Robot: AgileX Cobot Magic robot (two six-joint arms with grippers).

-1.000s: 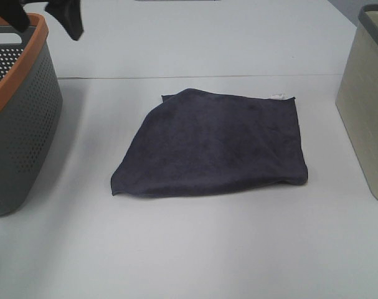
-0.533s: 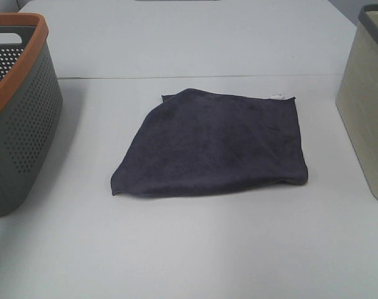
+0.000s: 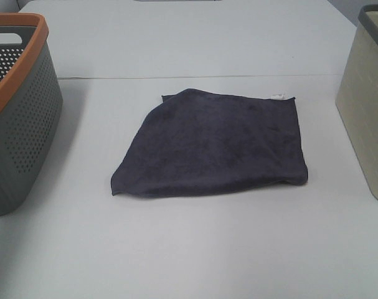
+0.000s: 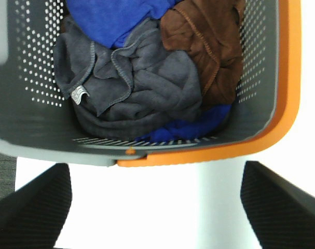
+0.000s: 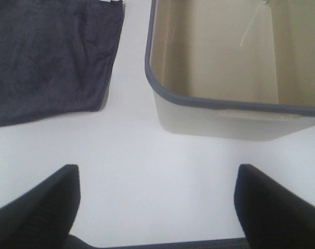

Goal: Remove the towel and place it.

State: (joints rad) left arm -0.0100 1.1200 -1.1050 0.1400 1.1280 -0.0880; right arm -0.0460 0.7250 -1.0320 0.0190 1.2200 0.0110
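We see a soft, matt, napped cloth towel (image 3: 213,144) on a smooth white surface (image 3: 189,249). The grey basket (image 3: 20,124) looks like perforated matt plastic; the beige bin (image 5: 224,62) like smooth plastic.

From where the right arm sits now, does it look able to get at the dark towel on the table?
Probably yes. The right claw is open and empty, the dark towel lies flat on the table with nothing on it, and the beige bin stands apart from its edge.

a lab-like laundry setup: plain white table (image 3: 195,249), 2 baskets.
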